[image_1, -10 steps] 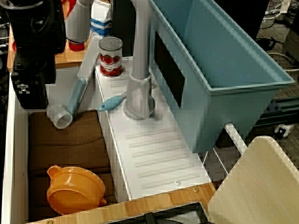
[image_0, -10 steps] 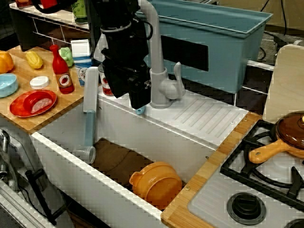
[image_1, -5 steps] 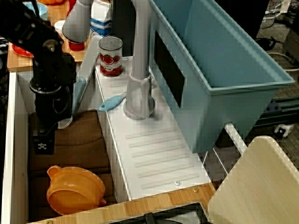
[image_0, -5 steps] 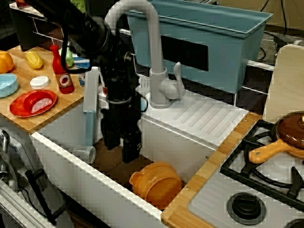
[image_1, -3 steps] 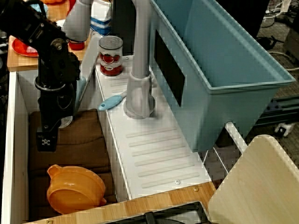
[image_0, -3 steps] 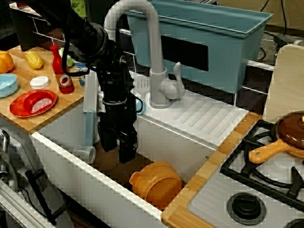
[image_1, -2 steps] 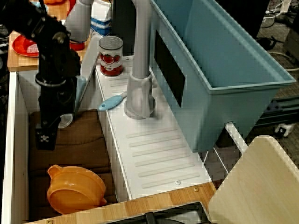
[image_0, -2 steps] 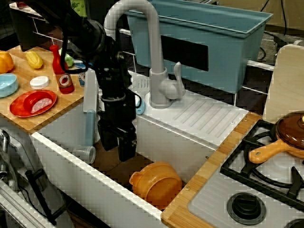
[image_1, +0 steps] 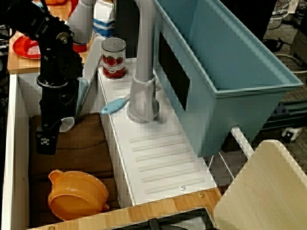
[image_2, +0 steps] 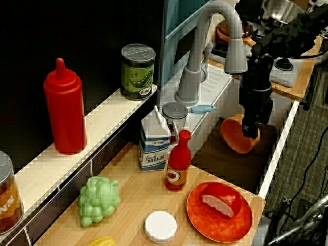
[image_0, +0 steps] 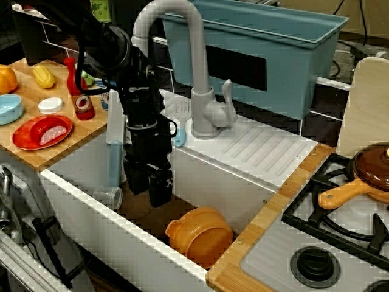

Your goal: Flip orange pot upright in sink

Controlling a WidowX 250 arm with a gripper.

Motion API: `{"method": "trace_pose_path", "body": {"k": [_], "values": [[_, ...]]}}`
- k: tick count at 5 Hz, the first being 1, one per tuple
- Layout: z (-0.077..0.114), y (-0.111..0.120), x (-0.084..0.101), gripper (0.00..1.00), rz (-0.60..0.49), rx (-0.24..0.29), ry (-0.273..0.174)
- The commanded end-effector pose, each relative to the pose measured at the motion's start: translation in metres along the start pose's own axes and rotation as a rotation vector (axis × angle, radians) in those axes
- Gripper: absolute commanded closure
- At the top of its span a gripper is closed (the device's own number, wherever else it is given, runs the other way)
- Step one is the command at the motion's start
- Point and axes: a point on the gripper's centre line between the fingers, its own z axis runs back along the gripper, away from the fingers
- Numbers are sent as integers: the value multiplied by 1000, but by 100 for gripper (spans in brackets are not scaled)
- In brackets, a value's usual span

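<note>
The hand (image_0: 150,182) is hanging empty inside the sink (image_0: 182,163), apart from the tipped orange pot (image_0: 200,235); how far open, I cannot tell.

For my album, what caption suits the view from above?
Robot hand hovers in the sink beside the overturned orange pot.

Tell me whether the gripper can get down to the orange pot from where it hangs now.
Probably yes. The gripper hangs inside the sink, apart from the orange pot, with only bare brown floor between them. The faucet stands behind and seems clear of its path.
</note>
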Motion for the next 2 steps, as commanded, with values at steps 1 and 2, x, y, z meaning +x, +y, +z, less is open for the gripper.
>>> {"method": "trace_pose_path", "body": {"k": [1, 2], "values": [[1, -1, 0, 0, 0, 30, -36], [-5, -4, 2, 0, 15, 26, -41]]}}
